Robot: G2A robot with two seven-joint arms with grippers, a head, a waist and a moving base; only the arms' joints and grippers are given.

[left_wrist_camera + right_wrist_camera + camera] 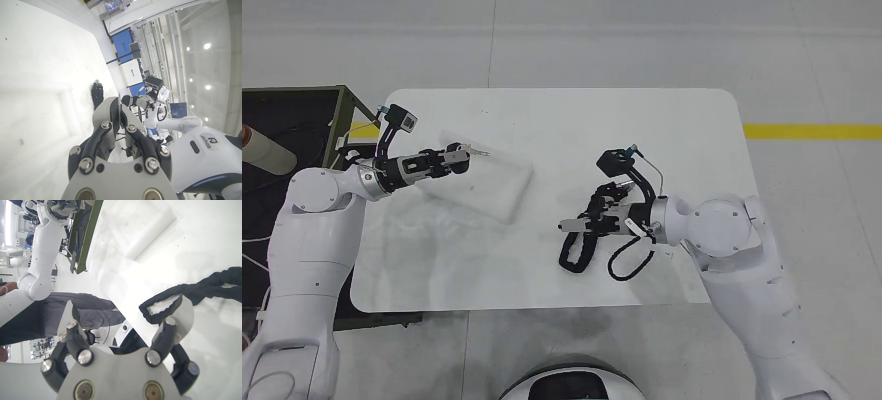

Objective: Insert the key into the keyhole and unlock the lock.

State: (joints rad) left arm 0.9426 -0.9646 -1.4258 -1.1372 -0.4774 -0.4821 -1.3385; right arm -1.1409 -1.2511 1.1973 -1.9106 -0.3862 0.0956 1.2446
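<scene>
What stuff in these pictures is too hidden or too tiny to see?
- Keyhole: top view, the right claw sits over part of the lock, and it is too small to find.
- Key's teeth: left wrist view, the key is edge-on, pinched in the left claw.
- Rest of the lock: right wrist view, its black loop runs off the picture's edge.

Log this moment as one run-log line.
left end effector: shut on key | right end effector: open, by black cable lock
</scene>
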